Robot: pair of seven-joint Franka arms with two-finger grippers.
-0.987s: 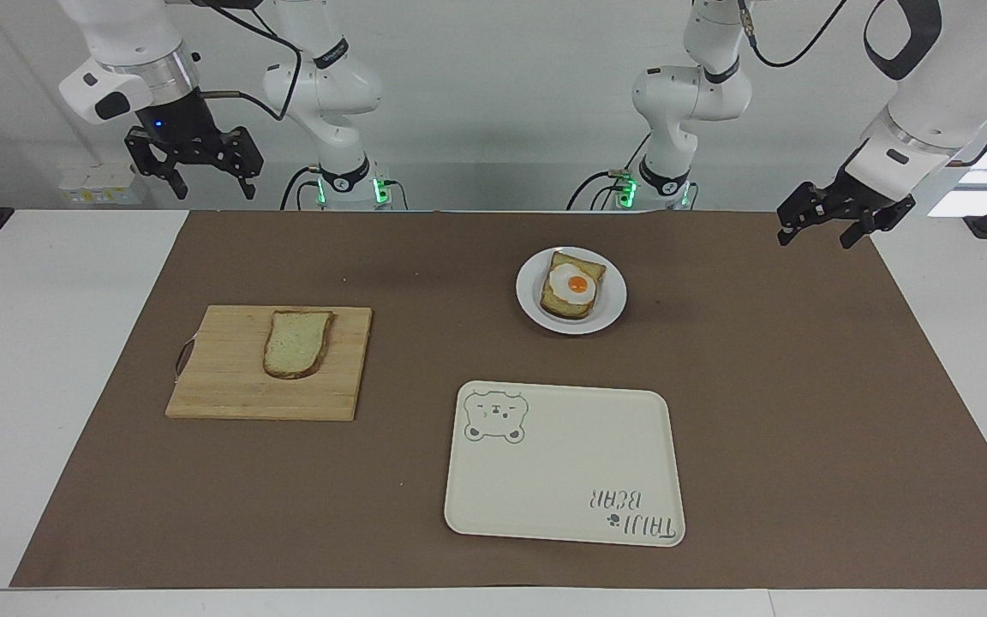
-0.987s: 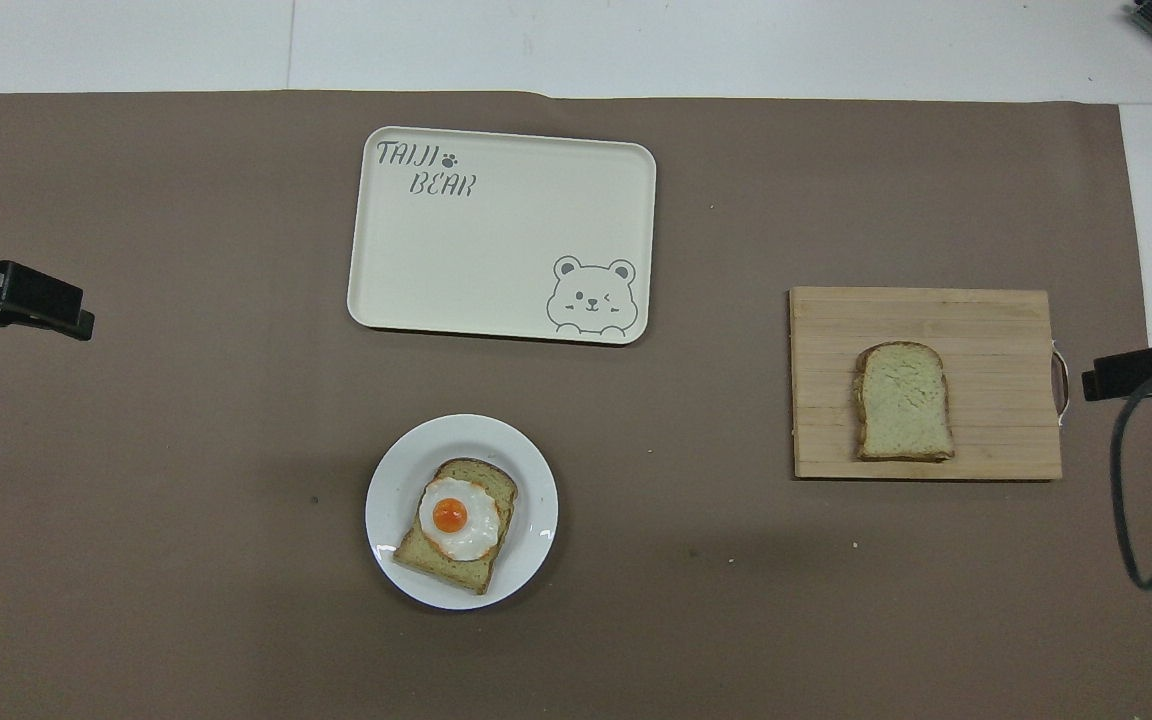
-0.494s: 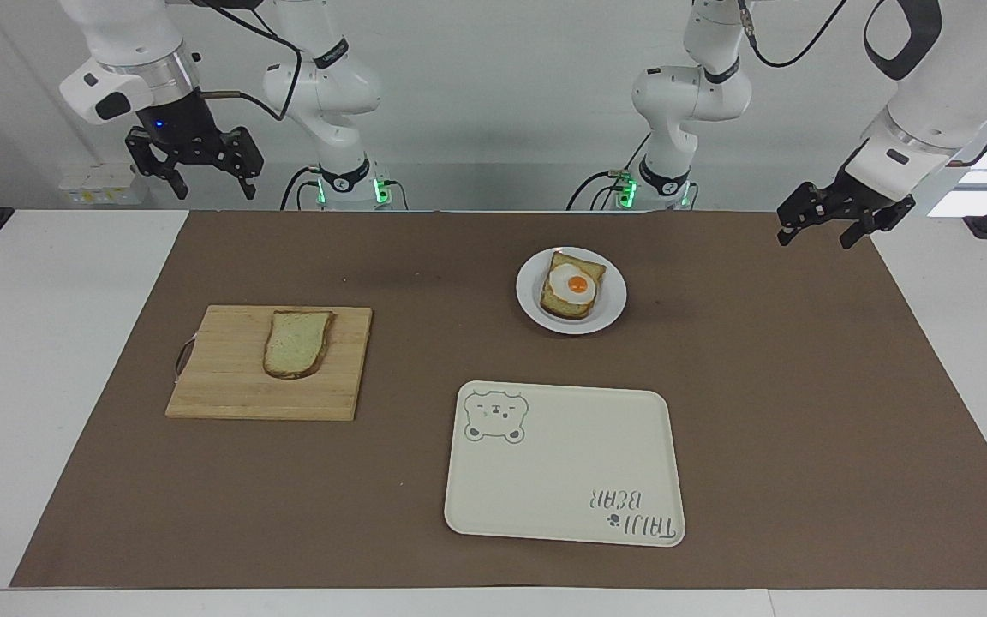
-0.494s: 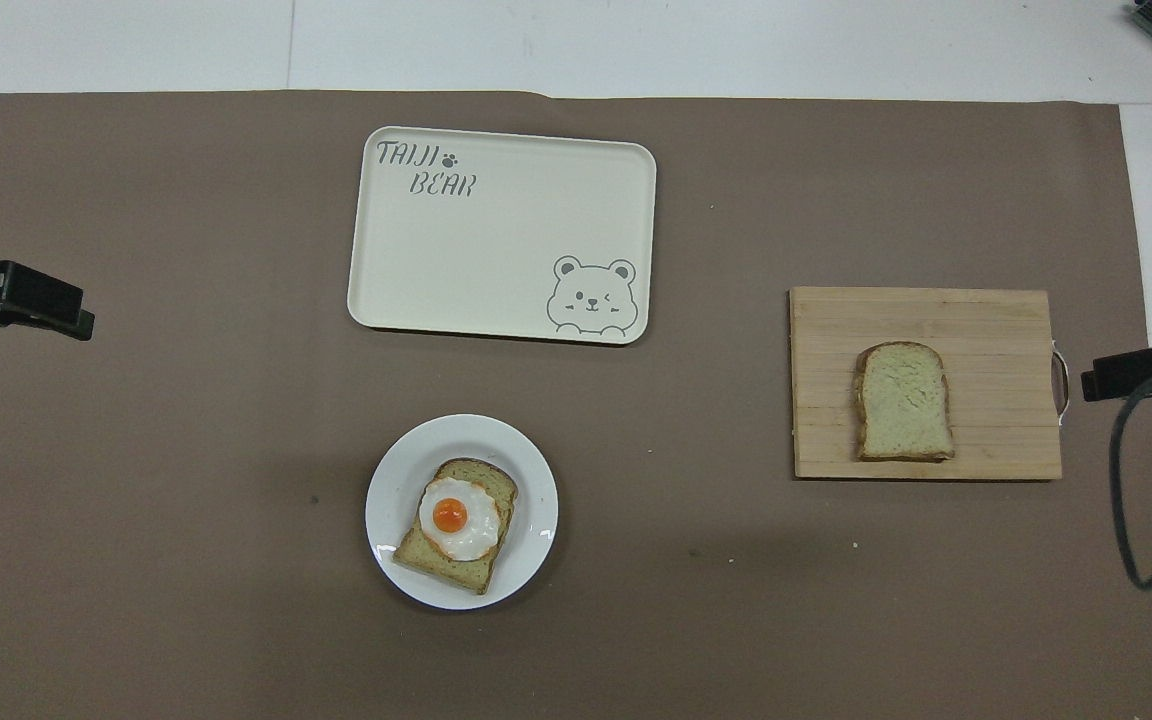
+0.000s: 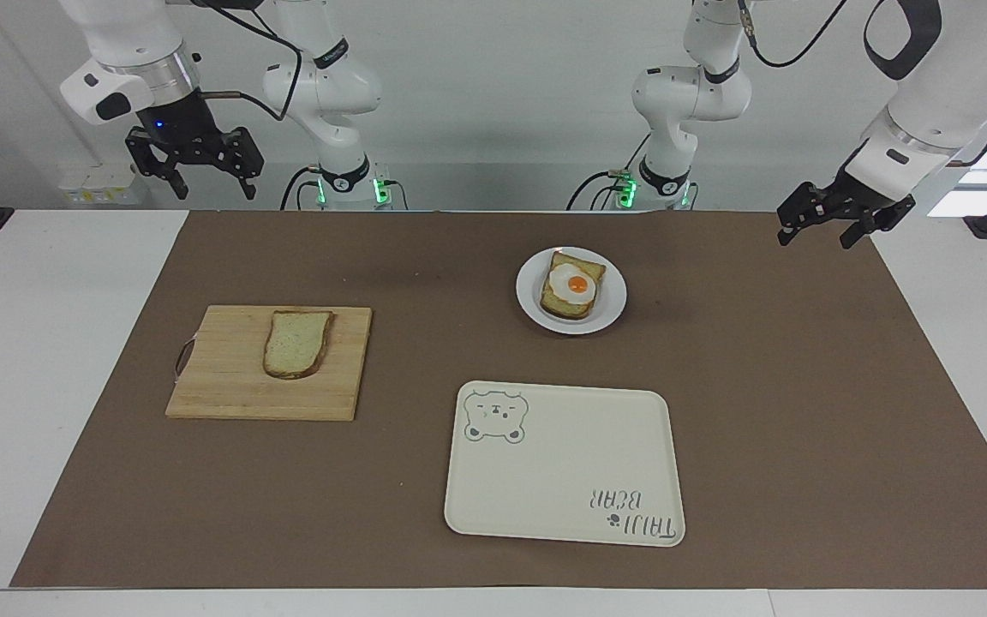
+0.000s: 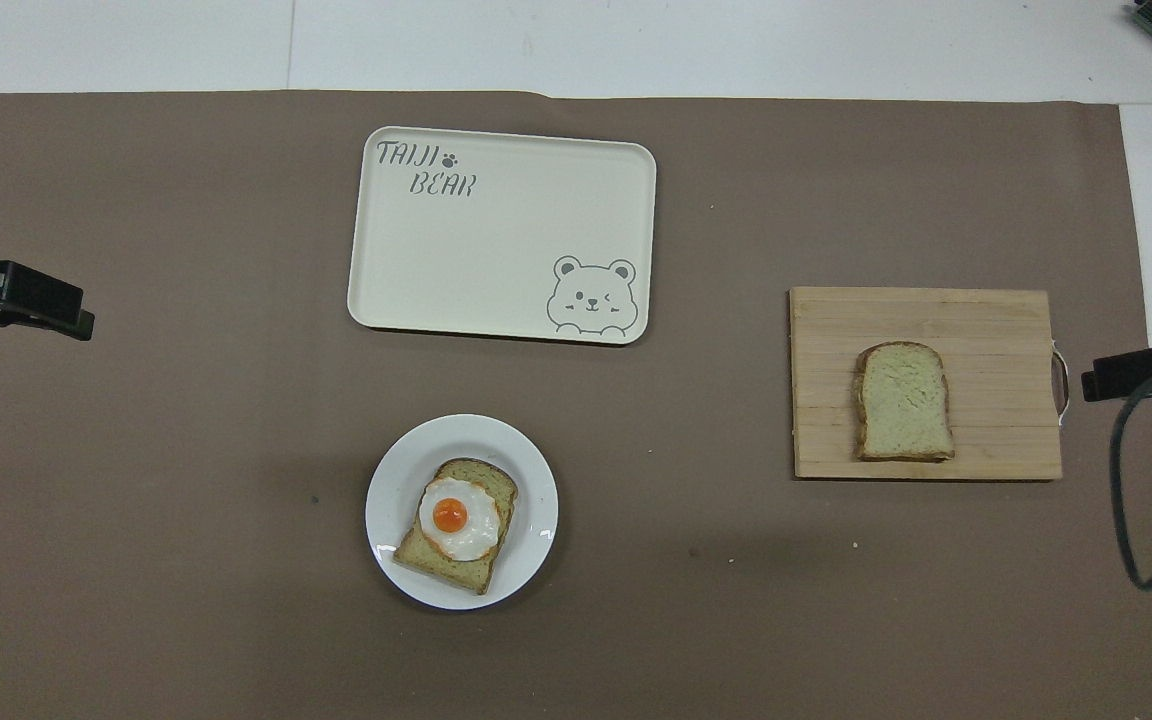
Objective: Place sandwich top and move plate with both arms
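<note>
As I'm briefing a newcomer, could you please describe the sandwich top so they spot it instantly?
Find the wooden cutting board toward the right arm's end of the table. The sandwich top lies flat on it: a plain pale slice, unlike the egg-topped toast on the plate.

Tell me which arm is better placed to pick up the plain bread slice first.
The right arm. Its gripper hangs open at the cutting board's end of the table, where the sandwich top lies. The left gripper waits at the other end.
</note>
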